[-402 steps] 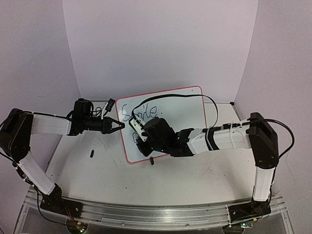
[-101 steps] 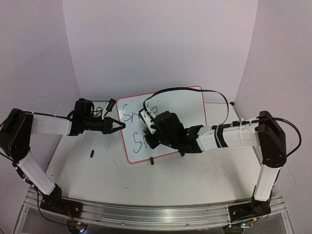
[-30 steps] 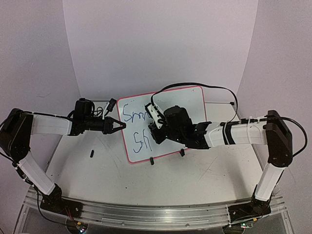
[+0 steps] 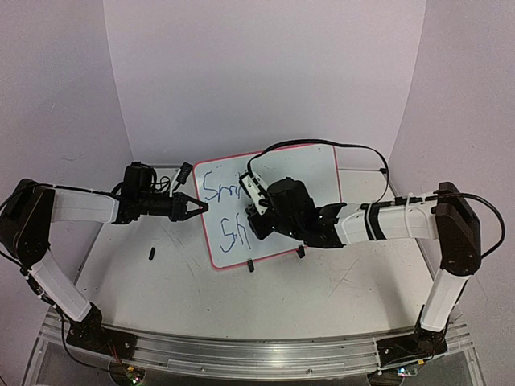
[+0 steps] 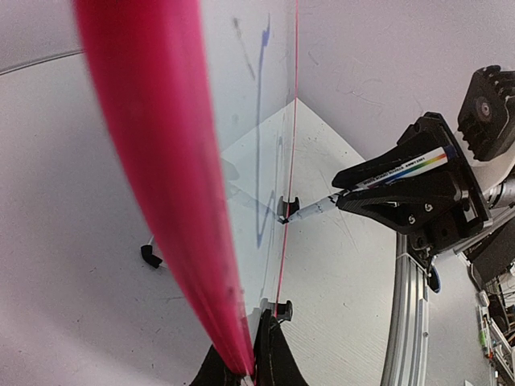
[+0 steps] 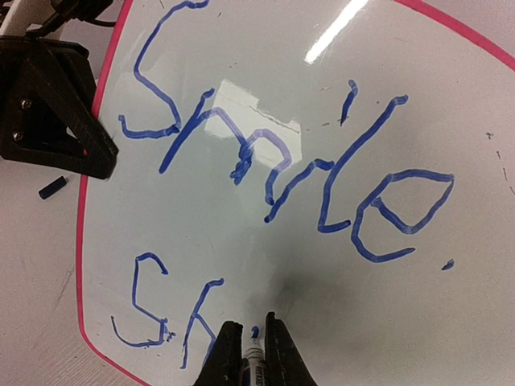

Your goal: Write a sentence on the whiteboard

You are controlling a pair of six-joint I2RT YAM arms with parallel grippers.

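Right claw (image 6: 249, 325) closed tight on a marker (image 6: 254, 363), low centre of the wrist view, tip down against the whiteboard (image 6: 418, 322) just right of a blue "Sh" (image 6: 173, 310). Above that, across the upper half of the same view, a blue "Smile." (image 6: 282, 161) in loose handwriting. From the top camera, this claw at mid-frame over the board's left half, arm reaching in from the right edge.

Left claw (image 4: 199, 207) left of centre in the top view, pinched shut on the board's left edge. In its own wrist view, red-pink frame (image 5: 153, 161) running down into the fingers (image 5: 275, 362) at the bottom edge, with the marker tip touching the board face at right of centre.

Whiteboard at the middle of the bench (image 4: 161, 297), standing on its lower edge on two black clip feet (image 4: 250, 265), written face toward the arms. Small black piece (image 4: 151, 254) lying on the bench left of the board, apart from it. Black cable (image 4: 322, 145) arching over the board's top edge toward the right arm.
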